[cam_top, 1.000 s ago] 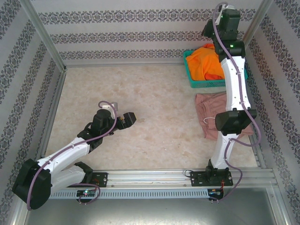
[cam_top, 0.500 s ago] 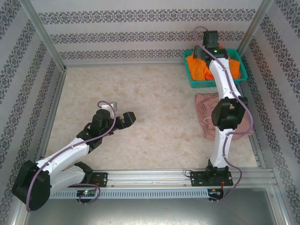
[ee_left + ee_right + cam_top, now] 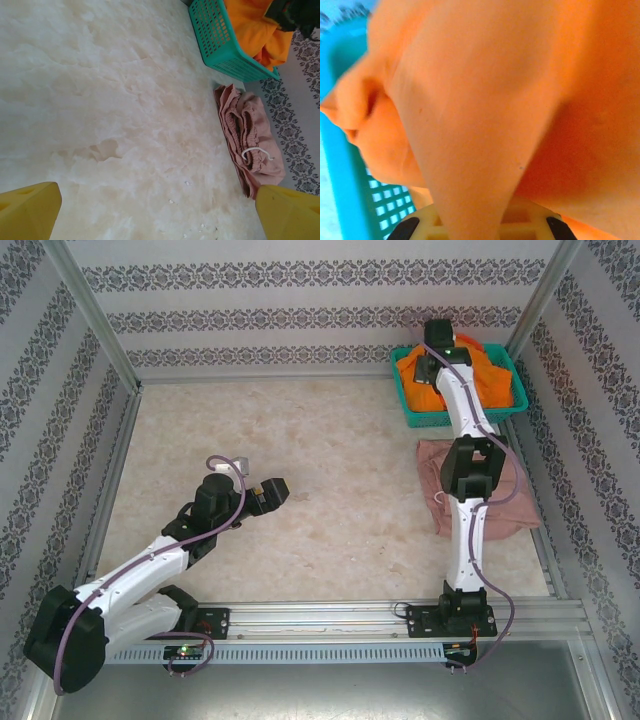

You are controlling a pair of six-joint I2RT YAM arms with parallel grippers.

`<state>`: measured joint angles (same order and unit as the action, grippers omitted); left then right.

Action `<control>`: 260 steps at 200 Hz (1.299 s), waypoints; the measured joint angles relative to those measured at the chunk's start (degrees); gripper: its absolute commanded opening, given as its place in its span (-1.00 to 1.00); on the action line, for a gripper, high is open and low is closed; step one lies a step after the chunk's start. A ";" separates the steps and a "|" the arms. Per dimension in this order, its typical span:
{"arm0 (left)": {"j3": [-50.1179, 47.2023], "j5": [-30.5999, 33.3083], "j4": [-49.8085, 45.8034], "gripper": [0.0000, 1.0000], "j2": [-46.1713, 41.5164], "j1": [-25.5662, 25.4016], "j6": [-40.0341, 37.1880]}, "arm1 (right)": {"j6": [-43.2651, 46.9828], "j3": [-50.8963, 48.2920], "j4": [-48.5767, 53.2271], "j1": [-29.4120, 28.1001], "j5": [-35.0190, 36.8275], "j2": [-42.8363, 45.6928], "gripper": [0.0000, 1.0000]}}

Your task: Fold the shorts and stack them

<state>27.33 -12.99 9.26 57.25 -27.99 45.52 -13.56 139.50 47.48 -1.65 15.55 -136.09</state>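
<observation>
At one o'clock on the counter (image 3: pixel 330 440), in the far right corner, you have a teal basket (image 3: pixel 400 388) holding two garments: orange shorts (image 3: pixel 418 370) heaped across both its left and right sides and red-orange shorts (image 3: pixel 497 375) peeking out from behind them. Your right arm (image 3: pixel 465 530) stretches straight out from its base at five o'clock, toward twelve, with its wrist down over the basket. The right jaws are together, clamped on a fold of the orange shorts. From the right wrist, that orange fold rises up the middle of the blurred view, and the basket's mesh wall runs down the nine o'clock edge.

At three o'clock, on the counter just on the near side of the basket, the pink shorts (image 3: pixel 512 502) lie folded. The right arm passes over them. From the left wrist you can see their gathered waist and a loop of white drawstring (image 3: pixel 255 152).

Your left arm (image 3: pixel 150 565) reaches from seven o'clock toward the counter's middle. The left jaws are wide apart, their yellow fingertips (image 3: pixel 27 210) at each lower corner of the left wrist view, with bare counter between them.
</observation>
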 measured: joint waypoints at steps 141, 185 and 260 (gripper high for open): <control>-0.02 -0.02 0.00 1.00 0.87 0.00 0.28 | -0.42 17.11 -8.59 -6.16 -10.54 20.33 -1.00; 0.00 0.50 -0.31 1.00 -0.81 0.00 0.24 | -1.64 20.09 -10.27 -17.68 -18.10 20.72 -1.00; 2.03 4.87 -6.14 1.00 -10.80 0.00 -0.02 | -17.05 8.83 -9.99 -21.62 -22.08 24.04 0.20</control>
<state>29.36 -8.12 3.11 46.46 -27.99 45.50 -30.61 148.33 37.50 -23.27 -6.52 -112.05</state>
